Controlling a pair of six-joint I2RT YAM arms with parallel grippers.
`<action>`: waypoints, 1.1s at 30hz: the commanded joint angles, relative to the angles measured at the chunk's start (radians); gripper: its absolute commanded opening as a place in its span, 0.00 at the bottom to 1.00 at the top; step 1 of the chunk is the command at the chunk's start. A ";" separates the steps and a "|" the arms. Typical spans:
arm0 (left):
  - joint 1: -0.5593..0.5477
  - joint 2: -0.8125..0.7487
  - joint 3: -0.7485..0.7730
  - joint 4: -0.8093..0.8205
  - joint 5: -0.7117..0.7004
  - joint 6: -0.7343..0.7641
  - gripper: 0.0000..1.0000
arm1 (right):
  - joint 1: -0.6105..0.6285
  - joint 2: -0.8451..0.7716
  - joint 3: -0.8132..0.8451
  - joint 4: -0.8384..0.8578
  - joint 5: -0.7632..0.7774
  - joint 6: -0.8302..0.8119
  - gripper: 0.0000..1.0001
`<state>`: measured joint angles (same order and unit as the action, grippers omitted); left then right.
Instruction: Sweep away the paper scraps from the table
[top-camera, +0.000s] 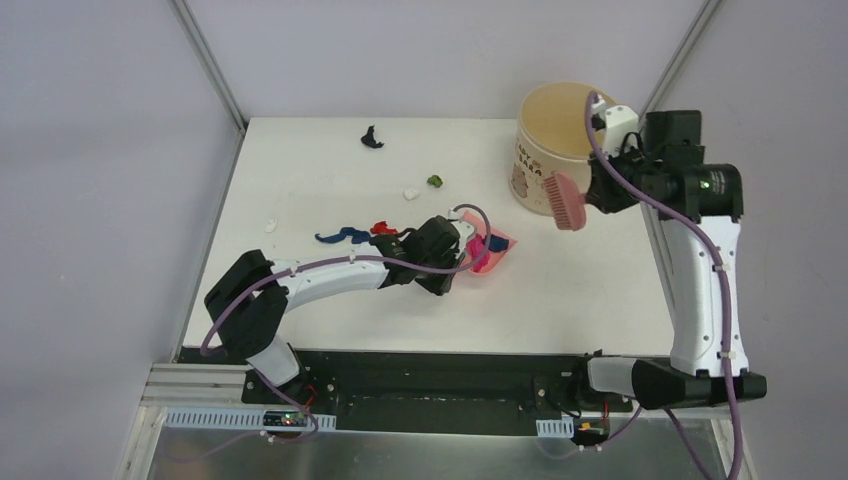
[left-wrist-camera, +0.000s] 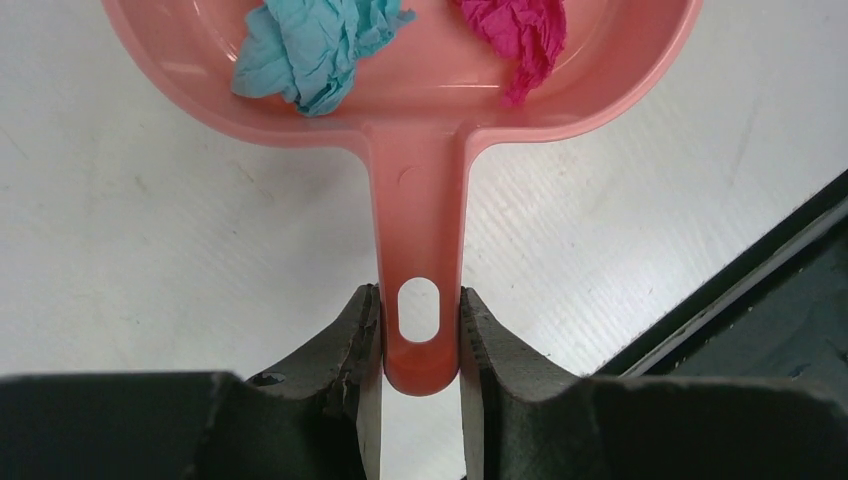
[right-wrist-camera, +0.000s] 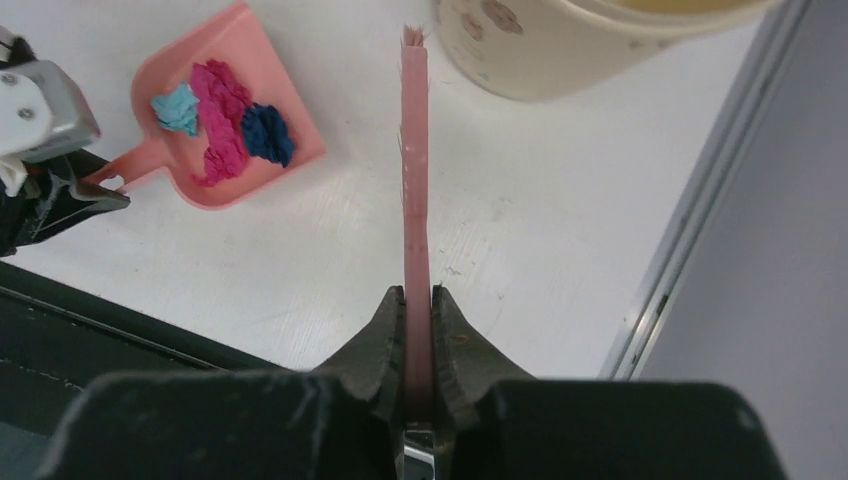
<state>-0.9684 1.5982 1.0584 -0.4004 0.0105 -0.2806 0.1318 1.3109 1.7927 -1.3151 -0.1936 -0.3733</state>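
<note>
My left gripper (left-wrist-camera: 420, 330) is shut on the handle of the pink dustpan (left-wrist-camera: 415, 110), which I hold just above the white table (top-camera: 560, 290) at its middle (top-camera: 490, 252). In the pan lie a teal scrap (left-wrist-camera: 315, 50), a magenta scrap (left-wrist-camera: 520, 35) and a dark blue scrap (right-wrist-camera: 266, 134). My right gripper (right-wrist-camera: 418, 310) is shut on the pink brush (right-wrist-camera: 413, 170) and holds it in the air beside the bucket (top-camera: 568, 200). Loose scraps lie on the table: black (top-camera: 372, 138), green (top-camera: 436, 181), white (top-camera: 411, 193), white (top-camera: 270, 225), dark blue (top-camera: 343, 236) and red (top-camera: 383, 228).
The beige round bucket (top-camera: 545, 150) stands at the back right, also in the right wrist view (right-wrist-camera: 560, 45). The table's black front edge (top-camera: 400, 365) runs along the arm bases. Metal frame posts stand at the back corners.
</note>
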 joint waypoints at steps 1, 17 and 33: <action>-0.004 0.000 0.113 0.059 -0.090 -0.005 0.00 | -0.123 -0.117 -0.035 -0.061 -0.037 -0.008 0.00; 0.024 0.068 0.552 -0.197 -0.136 0.090 0.00 | -0.258 -0.242 -0.479 -0.011 -0.058 0.031 0.00; 0.047 0.504 1.278 -0.364 -0.287 0.231 0.00 | -0.259 -0.338 -0.620 0.077 -0.118 0.089 0.00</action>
<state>-0.9348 2.0365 2.1773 -0.7456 -0.2131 -0.1051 -0.1207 1.0084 1.1687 -1.2995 -0.2790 -0.3092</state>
